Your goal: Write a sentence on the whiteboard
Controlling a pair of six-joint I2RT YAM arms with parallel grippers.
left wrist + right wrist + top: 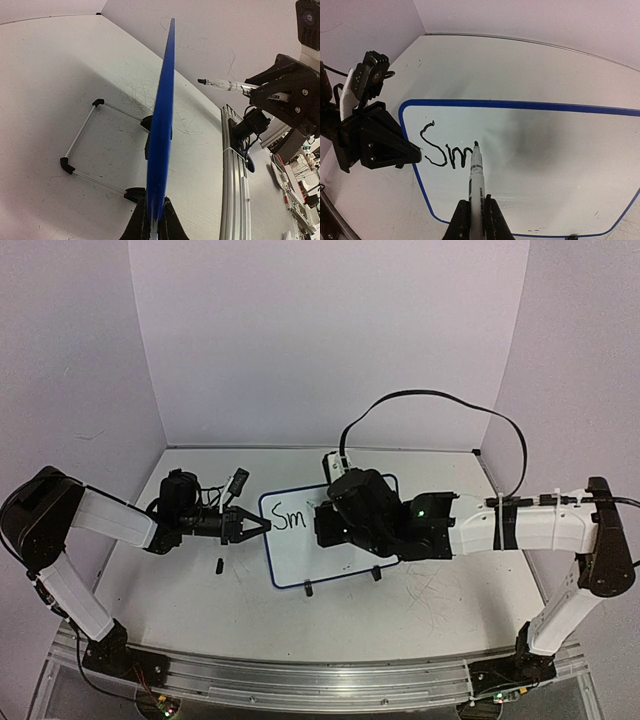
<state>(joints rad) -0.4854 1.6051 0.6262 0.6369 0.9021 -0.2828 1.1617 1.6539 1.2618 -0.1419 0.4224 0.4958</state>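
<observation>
left gripper (pixel 262 525) blocks the left edge of the whiteboard (pixel 295 560), right gripper (pixel 476 207) and marker (pixel 476 175) its face; open table (pixel 290 462) behind

The white-and-black left arm (pixel 110 518) rises from its 7 o'clock base and reaches toward 3 o'clock. Its black two-finger left gripper (pixel 152 220) is clamped on the small blue-rimmed whiteboard (pixel 162 140). The matching right arm (pixel 525 525) reaches toward 9 o'clock, with the right gripper (pixel 476 212) pinching a white marker pen (pixel 476 175).
</observation>
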